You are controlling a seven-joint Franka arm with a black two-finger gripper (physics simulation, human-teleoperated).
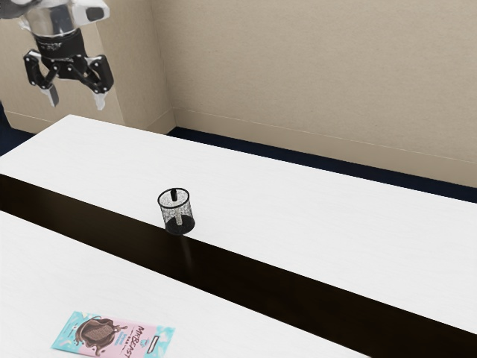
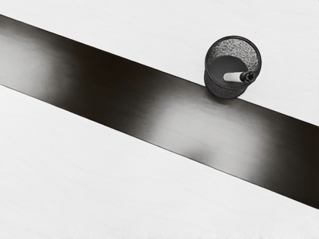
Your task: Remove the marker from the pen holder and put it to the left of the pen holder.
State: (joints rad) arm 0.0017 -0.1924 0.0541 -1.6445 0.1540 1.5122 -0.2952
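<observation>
Above a white tabletop (image 1: 298,194) crossed by a glossy dark band (image 1: 298,298), fingers (image 1: 100,99) stand spread as a white-barreled, black-ended marker (image 2: 233,77) leans inside a round, black-rimmed mesh pen holder (image 2: 232,47) at the band's edge.

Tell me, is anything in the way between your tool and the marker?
Nothing visible stands between my open tool and the marker. The pen holder surrounds its lower part, but the top is open.

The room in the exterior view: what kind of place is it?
Possibly a meeting room or office: a white table with a dark band, plain beige walls and a pen holder.
</observation>
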